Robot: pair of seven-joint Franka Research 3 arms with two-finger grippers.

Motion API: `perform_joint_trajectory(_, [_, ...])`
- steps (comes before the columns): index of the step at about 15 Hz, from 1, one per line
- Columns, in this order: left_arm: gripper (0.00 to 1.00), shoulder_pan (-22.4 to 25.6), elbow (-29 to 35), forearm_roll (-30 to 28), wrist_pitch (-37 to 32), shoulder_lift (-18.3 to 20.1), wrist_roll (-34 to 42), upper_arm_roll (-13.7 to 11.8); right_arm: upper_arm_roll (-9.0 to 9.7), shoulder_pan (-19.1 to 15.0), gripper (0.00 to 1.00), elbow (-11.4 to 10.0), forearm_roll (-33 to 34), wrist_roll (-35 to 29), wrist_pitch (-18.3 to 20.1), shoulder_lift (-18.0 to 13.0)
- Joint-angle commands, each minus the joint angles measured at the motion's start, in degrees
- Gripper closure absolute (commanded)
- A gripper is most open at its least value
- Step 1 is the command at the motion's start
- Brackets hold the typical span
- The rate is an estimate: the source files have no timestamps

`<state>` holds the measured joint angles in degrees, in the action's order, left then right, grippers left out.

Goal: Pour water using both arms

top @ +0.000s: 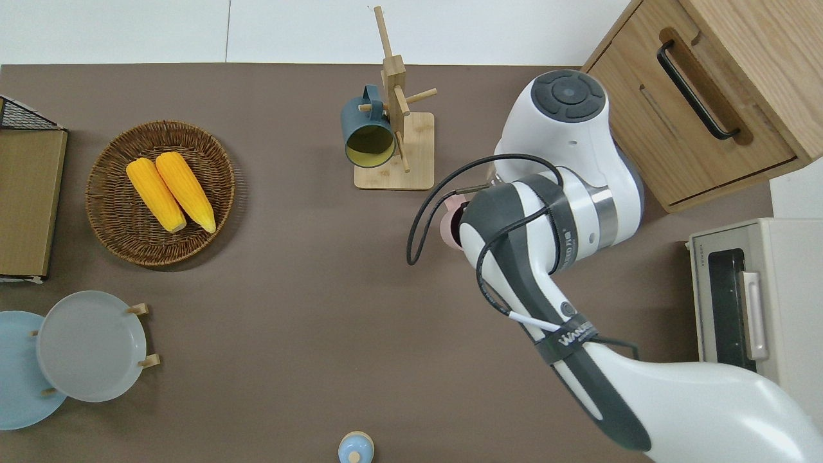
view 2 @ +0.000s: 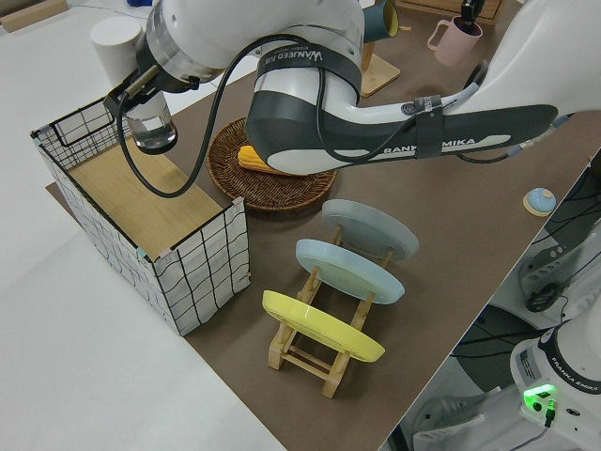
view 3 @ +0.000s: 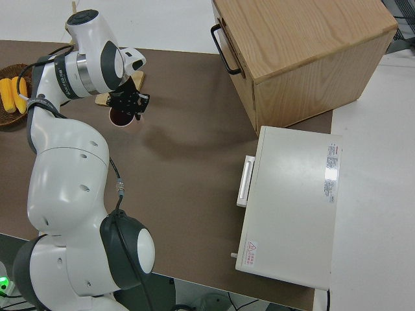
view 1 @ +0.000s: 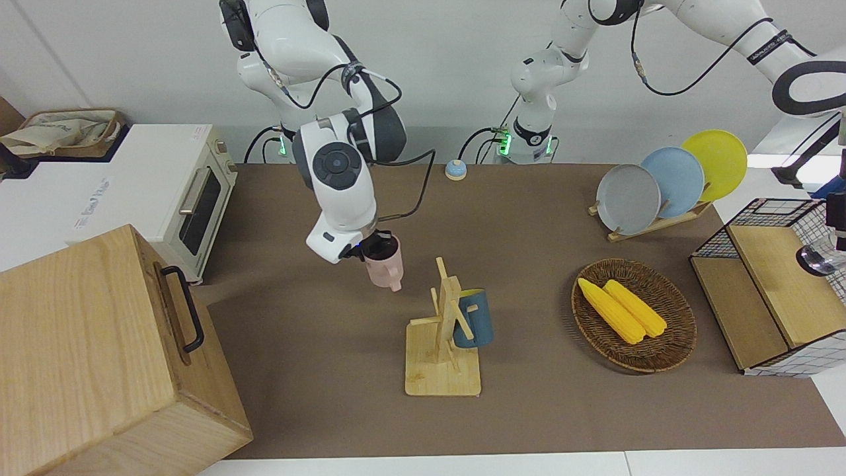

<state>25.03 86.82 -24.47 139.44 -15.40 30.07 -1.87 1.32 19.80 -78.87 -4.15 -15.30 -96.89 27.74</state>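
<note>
So far, no water is poured. The right gripper (view 1: 375, 249) pinches the rim of a pink plastic mug (view 1: 385, 267), up over the brown table (top: 308, 308) near the wooden mug stand (view 1: 444, 344). The left gripper (view 2: 141, 86) pinches a white container with a clear end over the wire box (view 2: 150, 211). The mug and container must still meet; the stand with its blue mug (view 1: 473, 318) is close by.

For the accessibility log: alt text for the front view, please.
The right claw holds a pink mug in the air near a wooden mug stand hung with a blue mug. The left claw holds a white container with a clear end above a wire-sided crate.
</note>
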Motion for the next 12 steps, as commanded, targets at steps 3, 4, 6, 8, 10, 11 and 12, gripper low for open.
perform_joint_trajectory(3, [1.00, -2.53, 1.42, 5.58, -6.19, 5.90, -8.79, -0.51, -0.09, 7.00, 1.000, -1.55, -8.23, -14.91, -0.58, -1.46])
perform_joint_trajectory(4, [1.00, -3.14, 1.86, 5.58, -7.41, 6.69, -9.93, -0.51, -0.09, 8.23, 1.000, -1.37, -9.11, -17.89, -0.84, -1.11])
perform_joint_trajectory(6, [1.00, -3.93, 3.43, 6.62, -8.91, 8.71, -11.61, -0.51, -0.09, 11.04, 1.000, -1.28, -9.47, -21.68, -2.86, -0.58])
perform_joint_trajectory(8, [1.00, -5.25, 6.51, 9.61, -8.92, 11.43, -14.41, -0.33, -0.01, 12.28, 1.000, -1.28, -11.04, -23.80, -4.26, 0.20])
perform_joint_trajectory(10, [1.00, -7.00, 8.71, 10.15, -8.92, 13.37, -16.62, -0.42, 0.00, 13.42, 1.000, -1.28, -13.33, -24.77, -5.50, 1.17])
perform_joint_trajectory(11, [1.00, -7.71, 9.94, 10.76, -8.83, 14.34, -17.84, -0.42, 0.08, 14.82, 1.000, -1.28, -13.34, -25.99, -6.72, 1.70])
perform_joint_trajectory(12, [1.00, -8.93, 11.51, 12.24, -8.83, 15.65, -19.77, -0.42, 0.08, 15.96, 1.000, -1.28, -13.43, -27.75, -8.39, 2.14])
